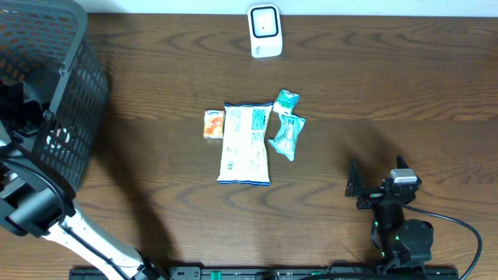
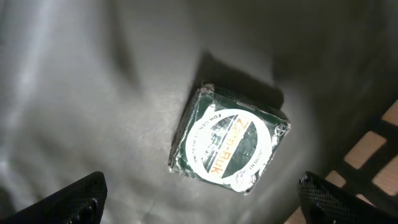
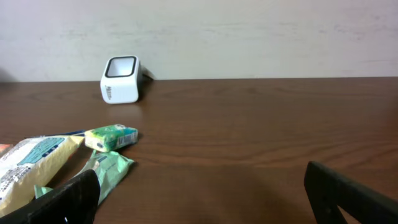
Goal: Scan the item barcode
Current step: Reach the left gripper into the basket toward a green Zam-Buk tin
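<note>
The left hand (image 2: 202,196) is held wide open over a dark green packet (image 2: 229,140) in the basket (image 1: 78,85), and the right hand (image 3: 200,193) is held open above the surface (image 3: 261,124).

Dark wooden table (image 1: 389,85), white scanner (image 1: 264,31) at its far edge, white-and-blue bag (image 1: 246,143) mid-table, orange packet (image 1: 214,124) just left of it, small green packet (image 1: 285,101) and green pouch (image 1: 286,136) just right, black mesh basket (image 1: 70,93) at the left end.
</note>
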Controlling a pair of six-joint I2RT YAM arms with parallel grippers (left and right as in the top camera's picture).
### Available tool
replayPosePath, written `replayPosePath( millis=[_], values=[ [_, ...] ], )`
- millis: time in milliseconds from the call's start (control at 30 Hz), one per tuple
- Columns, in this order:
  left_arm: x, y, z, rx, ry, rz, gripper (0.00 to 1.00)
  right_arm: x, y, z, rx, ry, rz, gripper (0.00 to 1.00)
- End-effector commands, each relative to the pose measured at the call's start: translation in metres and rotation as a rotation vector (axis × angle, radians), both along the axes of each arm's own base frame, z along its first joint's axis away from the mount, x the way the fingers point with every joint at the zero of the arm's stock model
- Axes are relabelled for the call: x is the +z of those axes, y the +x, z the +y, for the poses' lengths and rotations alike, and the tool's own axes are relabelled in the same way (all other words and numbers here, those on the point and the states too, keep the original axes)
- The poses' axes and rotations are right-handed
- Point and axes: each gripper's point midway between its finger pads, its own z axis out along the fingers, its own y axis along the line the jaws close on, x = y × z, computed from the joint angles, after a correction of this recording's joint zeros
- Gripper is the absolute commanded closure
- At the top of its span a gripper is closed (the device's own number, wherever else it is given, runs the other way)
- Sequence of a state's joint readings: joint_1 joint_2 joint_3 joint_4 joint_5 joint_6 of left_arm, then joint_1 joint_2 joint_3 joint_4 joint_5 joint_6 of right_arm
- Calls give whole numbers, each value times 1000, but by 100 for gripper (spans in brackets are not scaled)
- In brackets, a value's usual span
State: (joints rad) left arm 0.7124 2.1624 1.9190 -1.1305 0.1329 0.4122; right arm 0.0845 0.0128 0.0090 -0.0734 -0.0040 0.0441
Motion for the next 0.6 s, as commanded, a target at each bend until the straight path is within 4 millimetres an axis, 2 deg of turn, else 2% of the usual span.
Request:
replayPosePath(
  millis=[0, 267, 400, 567],
  values=[
    [-26, -5, -6, -50, -50, 42, 4, -1, 0, 2, 10, -7, -1, 1],
    [-54, -3, -5, -65, -67, 62, 4, -1, 0, 2, 10, -7, -1, 1],
    [-57, 1, -3, -97, -61, 47, 4, -1, 0, 2, 10, -7, -1, 1],
    [-55, 11, -14, -142, -119, -20, 4, -1, 0, 2, 10, -7, -1, 1]
  ],
)
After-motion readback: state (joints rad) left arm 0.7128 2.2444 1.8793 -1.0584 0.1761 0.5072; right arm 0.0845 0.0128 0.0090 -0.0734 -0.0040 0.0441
